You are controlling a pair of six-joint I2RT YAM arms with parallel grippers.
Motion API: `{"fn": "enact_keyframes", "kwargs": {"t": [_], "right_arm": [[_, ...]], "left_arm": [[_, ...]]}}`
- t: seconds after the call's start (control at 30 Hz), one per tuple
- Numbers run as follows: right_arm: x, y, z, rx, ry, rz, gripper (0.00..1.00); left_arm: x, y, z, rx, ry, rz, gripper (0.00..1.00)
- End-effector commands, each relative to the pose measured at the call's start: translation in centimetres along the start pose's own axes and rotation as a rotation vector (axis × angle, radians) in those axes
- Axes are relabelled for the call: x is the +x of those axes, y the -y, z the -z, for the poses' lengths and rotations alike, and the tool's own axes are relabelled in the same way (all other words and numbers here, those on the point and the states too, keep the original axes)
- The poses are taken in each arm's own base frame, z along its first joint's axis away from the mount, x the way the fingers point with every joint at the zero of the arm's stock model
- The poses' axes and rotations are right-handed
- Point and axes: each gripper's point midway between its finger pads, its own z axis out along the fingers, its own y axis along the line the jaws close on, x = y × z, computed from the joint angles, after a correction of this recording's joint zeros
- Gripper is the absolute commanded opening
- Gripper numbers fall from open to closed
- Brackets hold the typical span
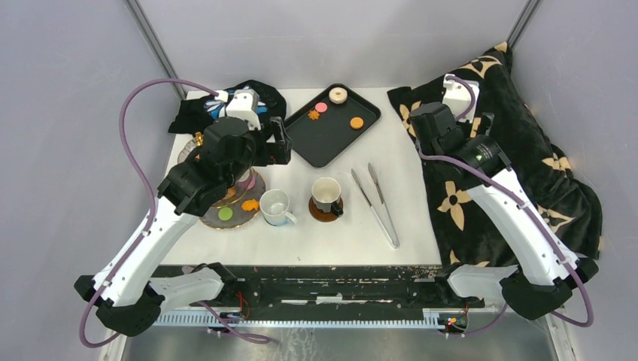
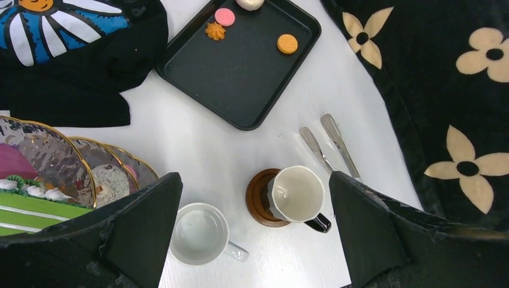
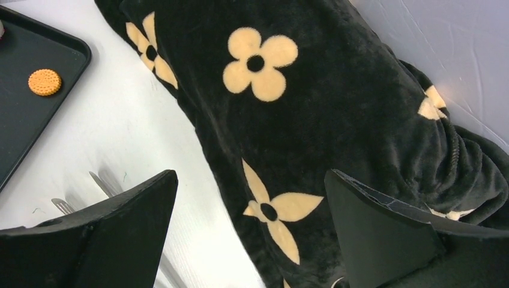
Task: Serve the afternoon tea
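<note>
We see both grippers with their jaws wide apart, and they hold nothing. The left gripper (image 2: 253, 179) hangs at 9 o'clock on the white table (image 1: 410, 226), just beside the three-tier clear glass stand with gold rims (image 2: 57, 153). A round green toy pastry (image 1: 225, 213) and an orange toy pastry (image 1: 250, 204) lie on its bottom plate.

At 3 o'clock from the stand sits the white mug (image 2: 201, 234). At 3 o'clock from the mug, the dark cup with a white inside (image 2: 297, 195) stands on a round brown saucer (image 2: 255, 201). The silver metal tongs (image 2: 330, 141) lie near it.

The flat black tray (image 2: 240, 72) sits at 12 o'clock with a round orange biscuit (image 2: 287, 43), a pink pastry (image 2: 224, 16) and an orange star pastry (image 2: 215, 30).

The right gripper (image 3: 250, 174) hangs at 2 o'clock, over the edge of the black blanket with tan flowers (image 3: 336, 114).
</note>
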Motion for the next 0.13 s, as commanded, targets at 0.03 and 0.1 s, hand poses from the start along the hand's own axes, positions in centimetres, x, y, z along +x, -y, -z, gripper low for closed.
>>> {"fn": "enact_keyframes", "kwargs": {"t": [0.03,0.1], "right_arm": [[-0.75,1.42,0.09,0.072,0.045,-0.037,1.0],[-0.98,1.8,0.22,0.084,0.053,-0.042,1.0]], "left_arm": [[-2.11,0.15,0.07,0.005,0.087,0.001,0.99],[-2.38,0.16,0.13,0.004,0.098,0.005,0.99]]}}
